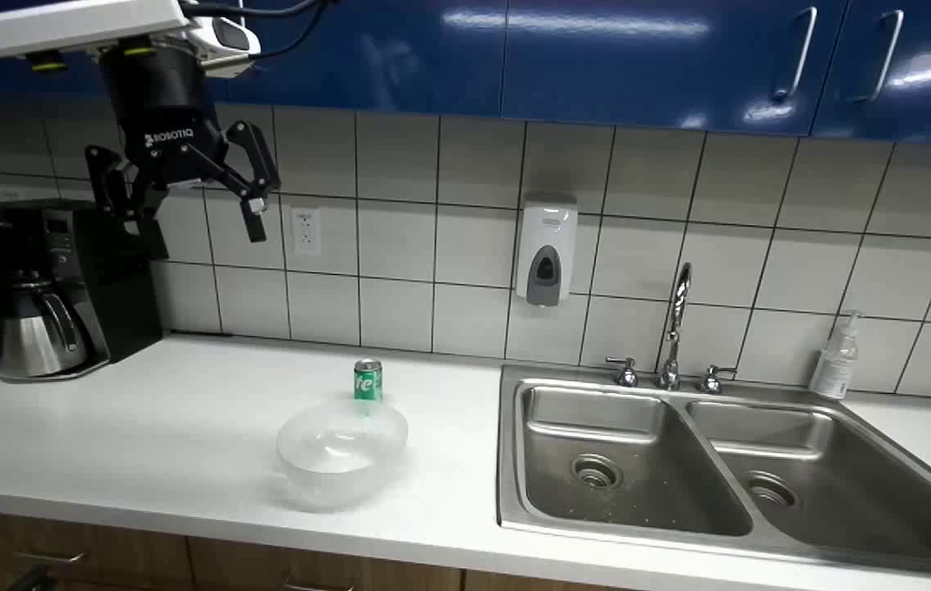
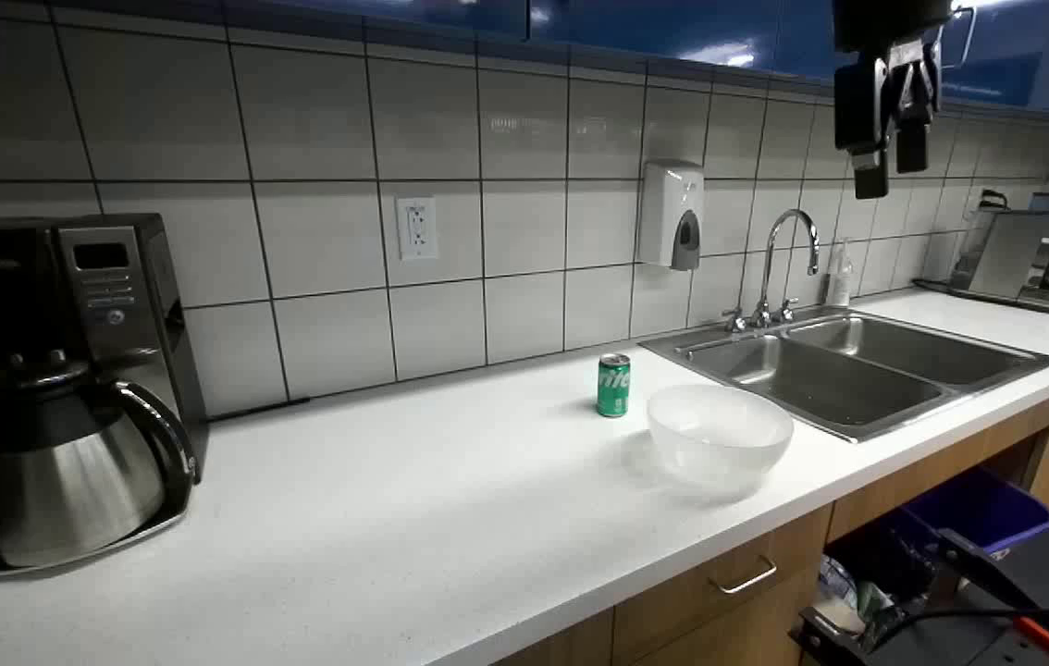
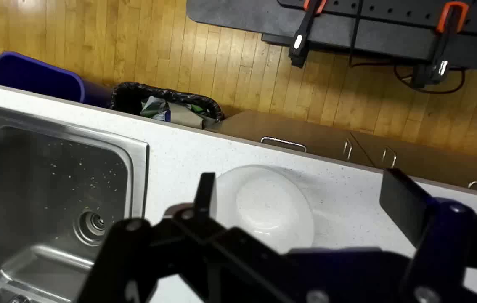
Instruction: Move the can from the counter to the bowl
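Note:
The green can (image 1: pixel 368 380) stands upright on the white counter (image 1: pixel 145 435), just behind the clear bowl (image 1: pixel 326 476). In an exterior view the can (image 2: pixel 613 386) shows apart from the bowl (image 2: pixel 719 444). My gripper (image 1: pixel 204 231) is open and empty, high above the counter. It also hangs at the upper right of an exterior view (image 2: pixel 892 168). In the wrist view my gripper (image 3: pixel 299 191) has its fingers wide apart, and the bowl (image 3: pixel 263 206) lies far below, looking empty. The can does not show in the wrist view.
A steel double sink (image 1: pixel 630 460) with a faucet (image 1: pixel 675 328) is set beside the bowl. A coffee maker (image 2: pixel 108 277) stands at the counter's other end. A soap dispenser (image 1: pixel 546 250) hangs on the tiled wall. Blue cabinets (image 1: pixel 638 57) hang above.

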